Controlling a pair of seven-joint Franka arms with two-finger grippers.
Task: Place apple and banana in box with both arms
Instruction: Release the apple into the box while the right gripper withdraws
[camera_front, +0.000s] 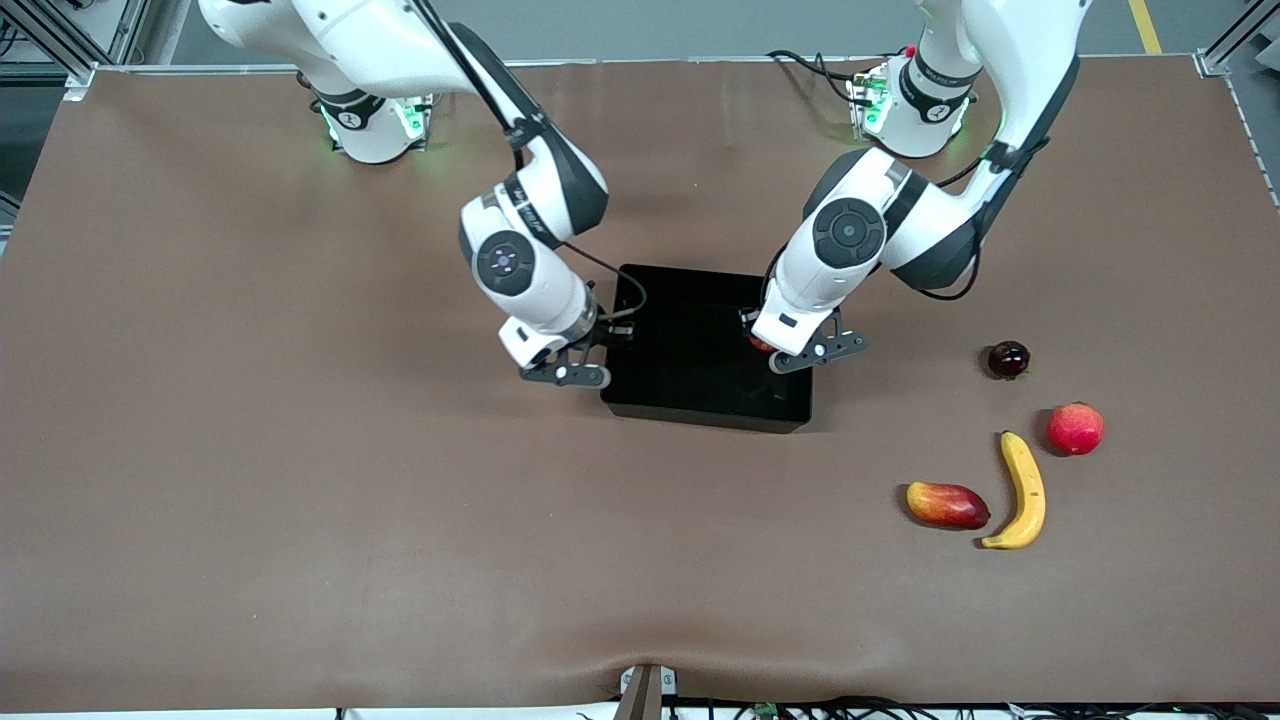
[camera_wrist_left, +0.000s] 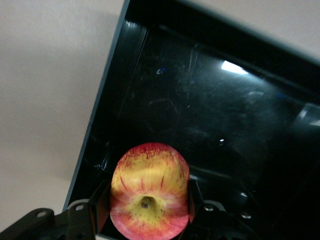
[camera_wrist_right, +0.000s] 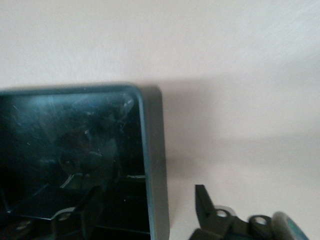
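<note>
My left gripper (camera_front: 778, 350) is shut on the apple (camera_wrist_left: 149, 192), red with yellow streaks, and holds it just over the inside of the black box (camera_front: 690, 395), by the wall at the left arm's end. A sliver of the apple (camera_front: 761, 345) shows in the front view. The left wrist view shows the box floor (camera_wrist_left: 200, 110) beneath it. My right gripper (camera_front: 597, 352) is open and straddles the box wall (camera_wrist_right: 152, 150) at the right arm's end, one finger (camera_wrist_right: 85, 210) inside, one finger (camera_wrist_right: 202, 202) outside. The banana (camera_front: 1025, 490) lies on the table toward the left arm's end, nearer the camera than the box.
Beside the banana lie a mango-like red-yellow fruit (camera_front: 947, 504) and a pinkish-red round fruit (camera_front: 1075, 428). A small dark round fruit (camera_front: 1008, 359) lies farther from the camera than these. The brown table mat (camera_front: 300, 480) spreads all round the box.
</note>
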